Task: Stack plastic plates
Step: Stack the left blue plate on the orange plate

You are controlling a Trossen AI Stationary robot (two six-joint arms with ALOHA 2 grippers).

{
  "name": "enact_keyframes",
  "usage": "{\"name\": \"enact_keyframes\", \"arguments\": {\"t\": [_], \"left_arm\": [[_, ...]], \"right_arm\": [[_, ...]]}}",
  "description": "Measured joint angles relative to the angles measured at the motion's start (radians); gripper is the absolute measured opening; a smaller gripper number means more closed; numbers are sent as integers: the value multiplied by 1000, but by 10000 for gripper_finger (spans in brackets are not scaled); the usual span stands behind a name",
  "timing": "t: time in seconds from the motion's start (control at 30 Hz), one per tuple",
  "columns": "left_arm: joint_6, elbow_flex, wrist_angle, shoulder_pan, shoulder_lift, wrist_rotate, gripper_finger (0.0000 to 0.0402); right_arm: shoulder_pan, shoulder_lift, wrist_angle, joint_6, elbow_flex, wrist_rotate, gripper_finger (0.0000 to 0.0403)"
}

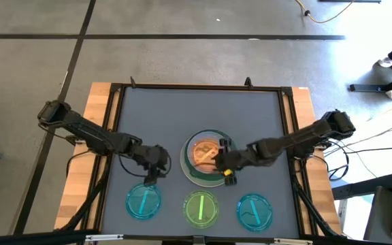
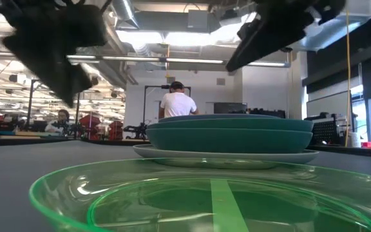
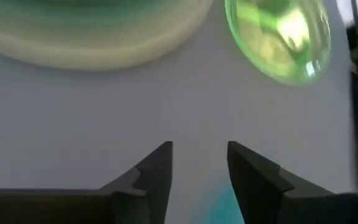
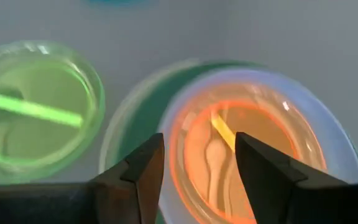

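Observation:
A stack of larger plates (image 1: 197, 175) stands mid-table: cream at the bottom (image 2: 224, 155), teal above it (image 2: 230, 138), pale blue on top (image 4: 328, 124). A small orange plate (image 4: 253, 134) lies in the top one. A cyan plate (image 1: 143, 202), a bright green plate (image 1: 201, 208) and a second cyan plate (image 1: 254, 210) rest along the near edge. My right gripper (image 4: 194, 158) hangs open over the orange plate's rim, clear of the stack. My left gripper (image 3: 199, 165) is open above the table, just beyond the left cyan plate's far rim (image 3: 219, 208).
The grey mat (image 1: 162, 116) lies inside a black frame (image 1: 114, 122), with bare mat behind the stack. The green plate (image 2: 192, 200) fills the front of the low view. People (image 2: 177, 103) are in the room beyond the table.

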Motion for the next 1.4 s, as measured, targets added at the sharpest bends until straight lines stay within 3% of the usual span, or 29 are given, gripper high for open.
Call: {"name": "enact_keyframes", "arguments": {"t": [0.17, 0.43, 0.83, 1.1, 1.4], "left_arm": [[-174, 26, -179, -63, 0, 102, 150], [-340, -33, -282, -204, 0, -1, 150], [-428, -174, -119, -308, -5, -77, 148], [-422, -177, -45, -359, 1, -135, 105], [-366, -176, 7, -374, 47, -133, 50]], "right_arm": [[69, -1, 202, -19, -108, 11, 186], [146, -1, 245, 41, -135, 94, 186], [222, -1, 311, 106, -135, 209, 186], [219, -1, 331, 73, -135, 235, 186], [219, -1, 331, 12, -135, 272, 186]]}}
